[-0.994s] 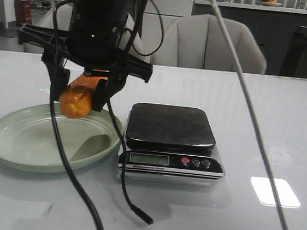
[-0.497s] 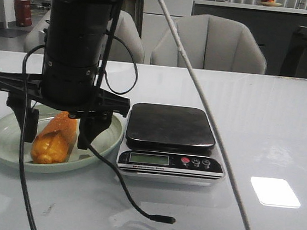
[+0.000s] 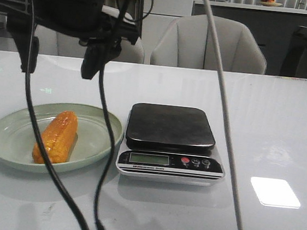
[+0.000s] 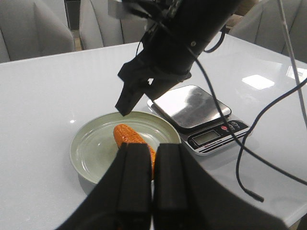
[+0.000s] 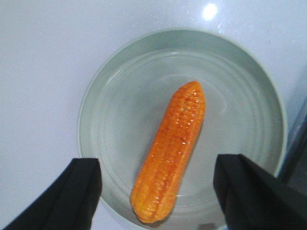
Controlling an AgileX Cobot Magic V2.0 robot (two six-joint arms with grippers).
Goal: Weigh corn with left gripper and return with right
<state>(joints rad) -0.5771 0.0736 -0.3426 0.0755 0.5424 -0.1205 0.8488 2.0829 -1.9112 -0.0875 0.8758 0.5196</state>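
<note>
Lying orange-yellow corn (image 3: 56,136), kerneled rows, on pale plate (image 3: 9,133)

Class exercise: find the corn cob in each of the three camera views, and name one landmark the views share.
Front view: corn cob lies on the pale green plate, left of the scale.
Left wrist view: corn cob on the plate, partly behind the shut claw.
Right wrist view: corn cob in mid-picture, on the plate.
Shared landmark: the plate.
</note>
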